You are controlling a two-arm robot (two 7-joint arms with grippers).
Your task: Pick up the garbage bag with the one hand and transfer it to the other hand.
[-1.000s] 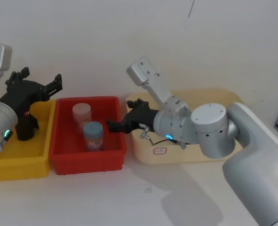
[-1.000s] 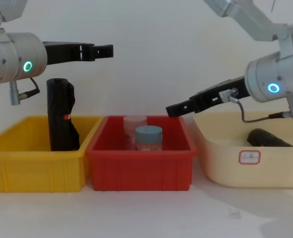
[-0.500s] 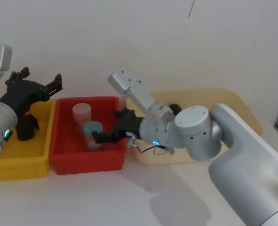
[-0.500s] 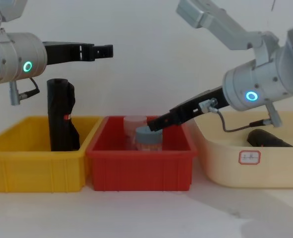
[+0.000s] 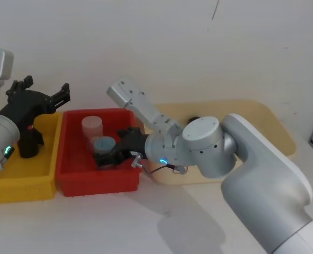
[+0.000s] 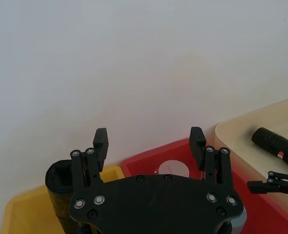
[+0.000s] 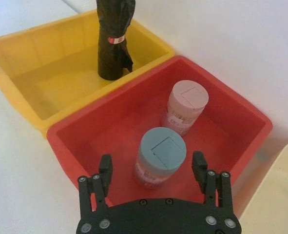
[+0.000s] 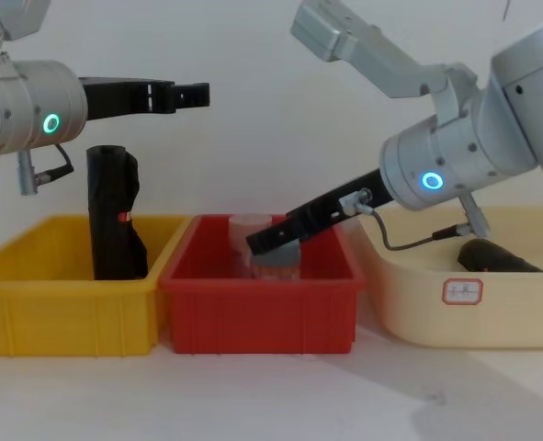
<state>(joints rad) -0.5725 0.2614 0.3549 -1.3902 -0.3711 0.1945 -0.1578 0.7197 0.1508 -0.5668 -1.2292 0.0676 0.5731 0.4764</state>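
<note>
Right gripper [image 7: 152, 168]: fingers spread — over blue-lidded jar [image 7: 161, 157] in red bin [image 5: 71, 182]
Left gripper [image 6: 149, 142]: spread; above yellow bin [image 5: 8, 188]
Garbage bag [image 8: 496, 258]: lying lengthwise in cream tub [image 8: 409, 317] — behind right gripper; right nearer

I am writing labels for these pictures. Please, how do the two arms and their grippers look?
Both arms are silver-grey with rounded cylindrical joints. The left gripper has long black fingers and a green glowing ring on its wrist. The right gripper has the same black fingers, a blue glowing ring, and a thin cable looping under its wrist. In the wrist views, the black finger mounts carry small silver screws.
</note>
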